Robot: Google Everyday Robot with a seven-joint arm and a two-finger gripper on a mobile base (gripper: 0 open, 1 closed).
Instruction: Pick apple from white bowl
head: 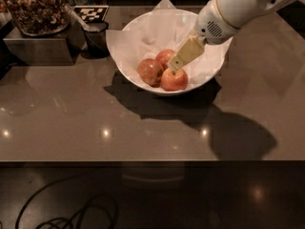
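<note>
- A white bowl [206, 78] is seen on a brown tabletop [143, 128], and it is lined with crinkled white paper [152, 32] whose corners stick up past the rim.
- Three reddish apples are held in the bowl's bottom: a front apple [174, 81], a left apple [150, 72] touching it, and a rear apple [163, 56] partly hidden behind the other two.
- The gripper [175, 65] is placed inside the white bowl, with its cream-coloured tip just above the top of the front apple. It cannot be told whether contact is made.
- It cannot be told whether the gripper is open or closed.
- The white robot arm [238, 8] is seen reaching down into the bowl from over its right rim.
- A small dark cup [96, 38] is set just left of the bowl, apart from it.
- A checkered marker [90, 13] is seen behind that cup.
- Further left of the bowl, a clear container of brown snack mix [35, 8] is carried on a metal stand [40, 49].
- The shadows of the bowl and the arm are cast on the tabletop in front of the bowl and to its right.
</note>
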